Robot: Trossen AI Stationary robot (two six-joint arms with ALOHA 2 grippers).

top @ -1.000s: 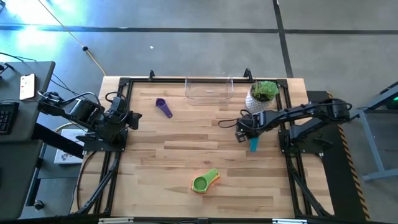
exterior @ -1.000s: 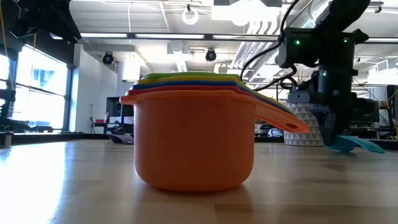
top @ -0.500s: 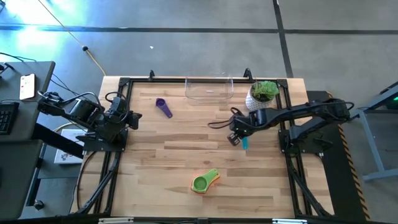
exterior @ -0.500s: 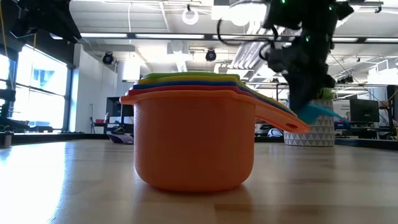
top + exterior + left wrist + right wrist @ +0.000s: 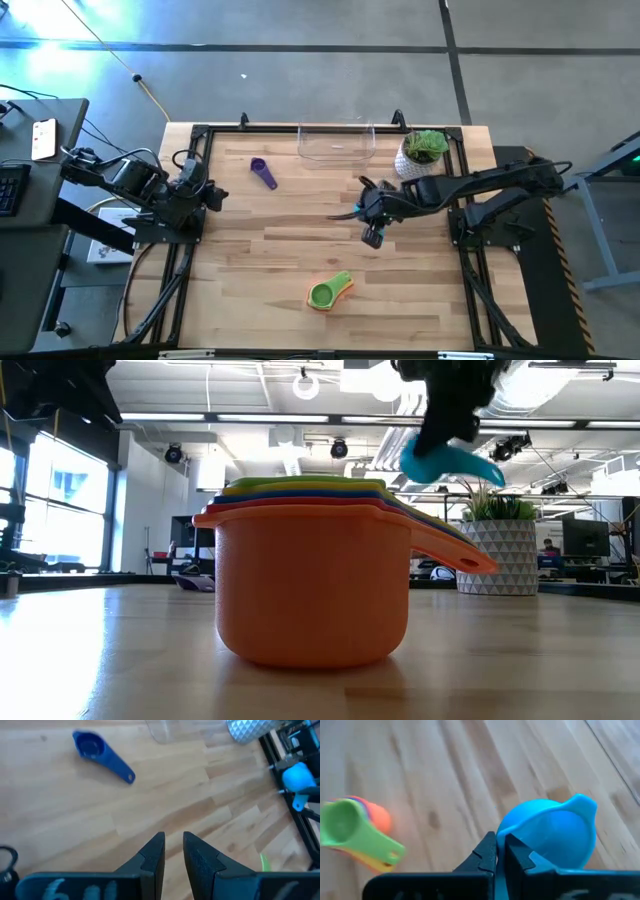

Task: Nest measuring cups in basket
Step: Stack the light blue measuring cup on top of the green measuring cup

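My right gripper (image 5: 372, 236) is shut on the teal measuring cup (image 5: 445, 460), which is high above the table's middle. A nested stack of cups (image 5: 330, 292), green on top and orange outermost (image 5: 315, 575), stands on its base toward the near edge, left of and nearer than my right gripper. A purple cup (image 5: 263, 172) lies on the table at far left; it also shows in the left wrist view (image 5: 100, 755). The clear basket (image 5: 336, 143) sits at the far edge. My left gripper (image 5: 173, 842) waits at the left edge with a narrow gap between its fingers. My right gripper pinches the teal cup between its two fingers (image 5: 492, 851) at the rim end nearest the wrist (image 5: 512, 832); the fingers hide whether that is the handle. It comes from above, slanting. The cup is lifted clear, with its bowl (image 5: 555, 832) sticking out past the fingertips.
A white faceted pot with a green plant (image 5: 422, 152) stands at the far right, just right of the basket. Black frame rails run along the table's left and right edges. Bare wood lies between the stack and the basket.
My right gripper, still shut on the teal cup, has moved toward the table's left edge, toward the nested stack, and has risen. The cup has gone from about table height to well above the stack. The left arm has shifted and turned slightly.
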